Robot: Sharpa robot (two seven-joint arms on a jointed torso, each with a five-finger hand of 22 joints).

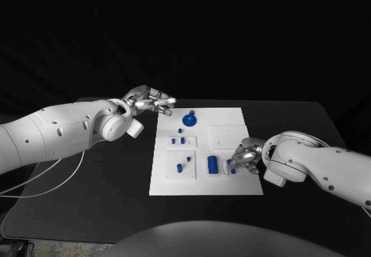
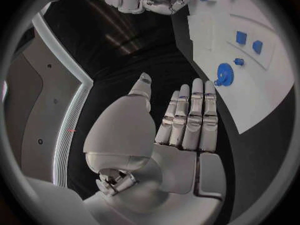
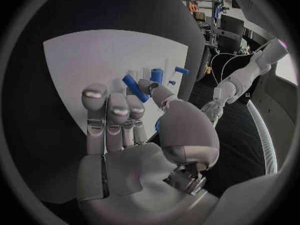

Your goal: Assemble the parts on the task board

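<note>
Matte white task board (image 1: 232, 184), left hand (image 1: 148, 101) spread empty, right hand (image 1: 246, 158) apparently pinching slim blue peg (image 3: 134, 87)

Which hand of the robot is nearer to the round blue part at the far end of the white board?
Left. The left hand hovers just off the task board's far corner, close beside the round blue part. The right hand sits at the board's near right edge, farther away.
</note>
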